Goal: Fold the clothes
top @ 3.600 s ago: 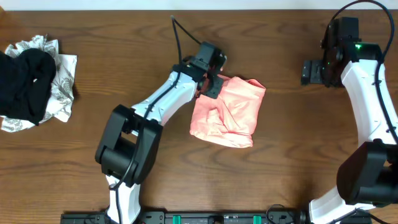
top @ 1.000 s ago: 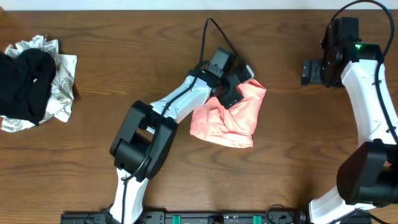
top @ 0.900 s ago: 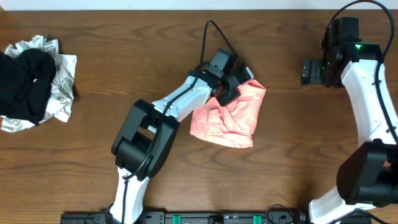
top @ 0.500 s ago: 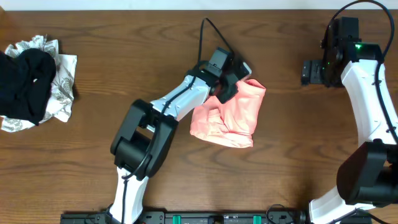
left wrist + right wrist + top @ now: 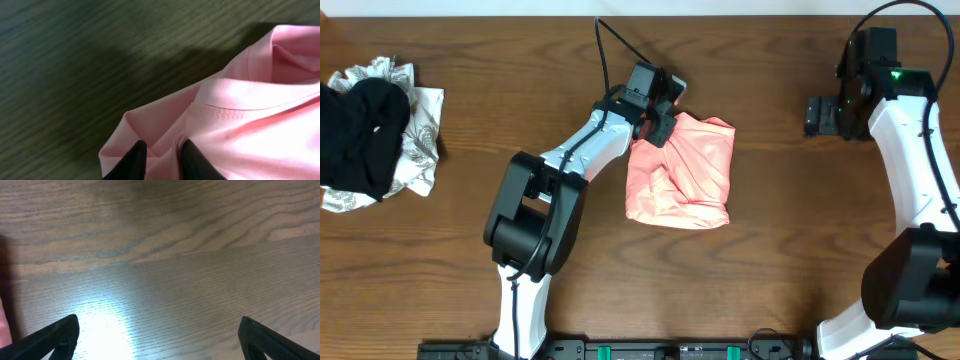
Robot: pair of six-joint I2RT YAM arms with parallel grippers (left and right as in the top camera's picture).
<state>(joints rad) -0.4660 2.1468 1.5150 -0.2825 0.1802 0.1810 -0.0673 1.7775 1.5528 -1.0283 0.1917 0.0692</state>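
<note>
The salmon-pink T-shirt [image 5: 682, 172] lies bunched into a rough rectangle at the table's middle; no lettering shows. My left gripper [image 5: 658, 122] is at its top-left corner. In the left wrist view its dark fingertips [image 5: 134, 161] are nearly together with the pink shirt [image 5: 240, 115] loose beneath them, near a stitched hem. My right gripper [image 5: 818, 116] hovers at the far right, well away from the shirt. In the right wrist view its fingers [image 5: 60, 332] are spread wide over bare wood with nothing between them.
A black garment [image 5: 365, 135] lies on a white cloth with grey pattern [image 5: 415, 150] at the table's left edge. The wooden table [image 5: 800, 250] surrounds the shirt.
My left gripper has moved back left from the shirt's top-right area to its top-left corner, pulling the top edge. The shirt's top now lies flatter and squarer. The right arm has not moved.
</note>
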